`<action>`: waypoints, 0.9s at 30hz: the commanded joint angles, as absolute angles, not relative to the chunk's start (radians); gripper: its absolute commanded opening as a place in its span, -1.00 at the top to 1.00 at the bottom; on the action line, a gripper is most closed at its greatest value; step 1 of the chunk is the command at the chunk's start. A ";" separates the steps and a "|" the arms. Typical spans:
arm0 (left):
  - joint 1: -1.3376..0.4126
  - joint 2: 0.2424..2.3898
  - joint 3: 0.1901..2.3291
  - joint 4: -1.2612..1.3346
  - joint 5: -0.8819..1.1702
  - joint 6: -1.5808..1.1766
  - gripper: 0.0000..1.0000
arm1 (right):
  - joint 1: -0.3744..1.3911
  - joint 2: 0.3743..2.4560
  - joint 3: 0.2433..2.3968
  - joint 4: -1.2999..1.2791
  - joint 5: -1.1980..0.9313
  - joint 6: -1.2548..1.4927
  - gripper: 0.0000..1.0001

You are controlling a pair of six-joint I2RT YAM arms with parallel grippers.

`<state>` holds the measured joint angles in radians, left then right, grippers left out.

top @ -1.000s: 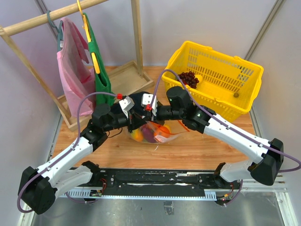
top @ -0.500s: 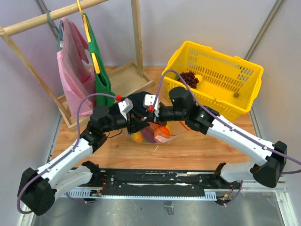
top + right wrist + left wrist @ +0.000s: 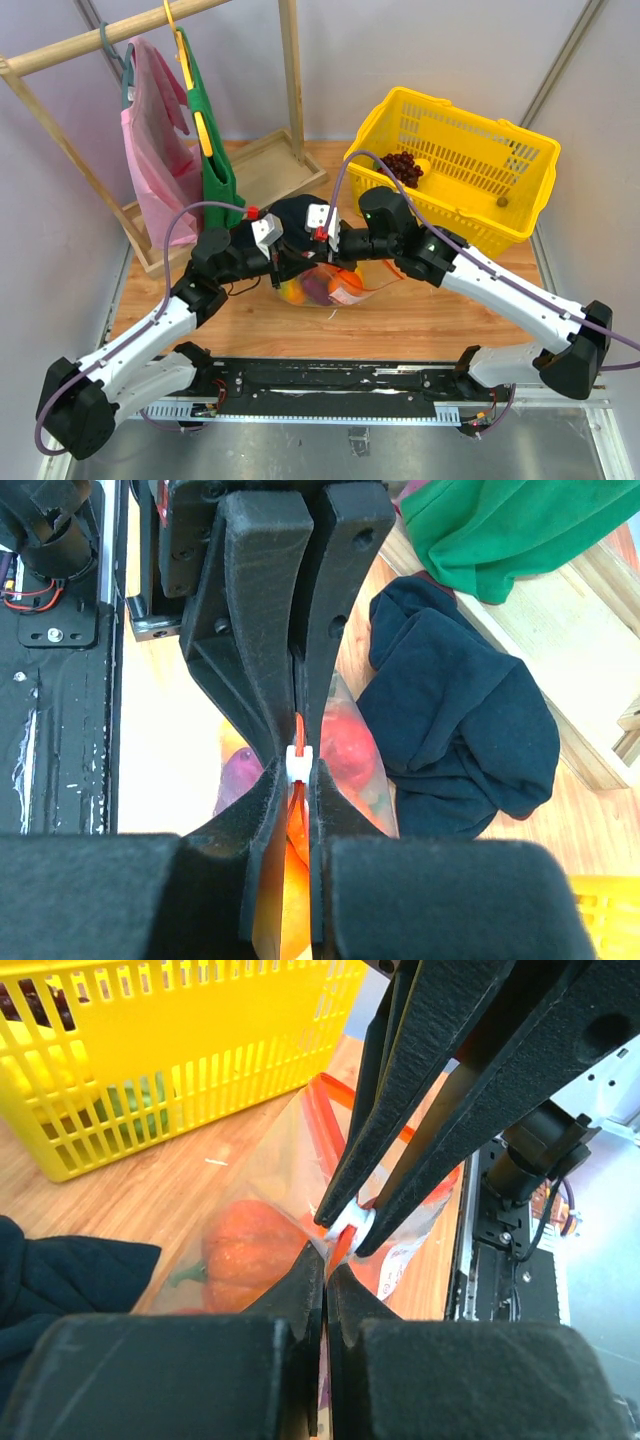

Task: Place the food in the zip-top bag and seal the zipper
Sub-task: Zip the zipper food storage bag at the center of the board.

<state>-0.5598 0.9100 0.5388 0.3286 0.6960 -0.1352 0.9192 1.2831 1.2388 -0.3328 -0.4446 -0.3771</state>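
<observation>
Clear crinkly plastic zip-top bag (image 3: 335,292) — lies on the wooden table (image 3: 420,315) between the two arms, its mouth edge caught by both grippers.

Contents, seen through the film: a round orange toy fruit with a green stalk (image 3: 245,1255), a red toy tomato (image 3: 345,742), a purple toy eggplant (image 3: 236,775) and a yellow piece (image 3: 291,290) (kind not discernible).

Orange-red zipper strip (image 3: 328,1110): runs along the bag mouth and carries a small white slider (image 3: 299,763).

Left gripper (image 3: 325,1278): fingers pressed together with almost no gap, pinching the strip just beside the slider.

Right gripper (image 3: 298,780): narrow, fingers clamped on the strip at the white slider. It faces the left gripper tip to tip — the two nearly touch.

Dark navy crumpled cloth (image 3: 460,720): on the table just behind the bag, apart from the grippers.

Yellow slotted plastic basket (image 3: 455,175): far right of the table, with a dark grape bunch (image 3: 403,166) inside.

Wooden rack (image 3: 290,80): far left, hung with a pink garment (image 3: 155,160) and a green one (image 3: 215,150).
</observation>
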 commanded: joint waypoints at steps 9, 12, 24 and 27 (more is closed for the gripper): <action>-0.561 0.806 0.507 0.414 0.567 -0.154 1.00 | 0.929 1.234 1.243 -0.563 -0.253 -0.423 0.99; -0.561 0.799 0.504 0.413 0.557 -0.157 1.00 | 0.927 1.223 1.238 -0.589 -0.204 -0.425 0.99; -0.561 0.769 0.497 0.380 0.449 -0.181 0.99 | 0.854 1.109 1.177 -0.620 -0.144 -0.425 0.99; -0.561 0.761 0.491 0.377 0.407 -0.191 1.00 | 0.846 1.096 1.167 -0.624 -0.142 -0.425 0.99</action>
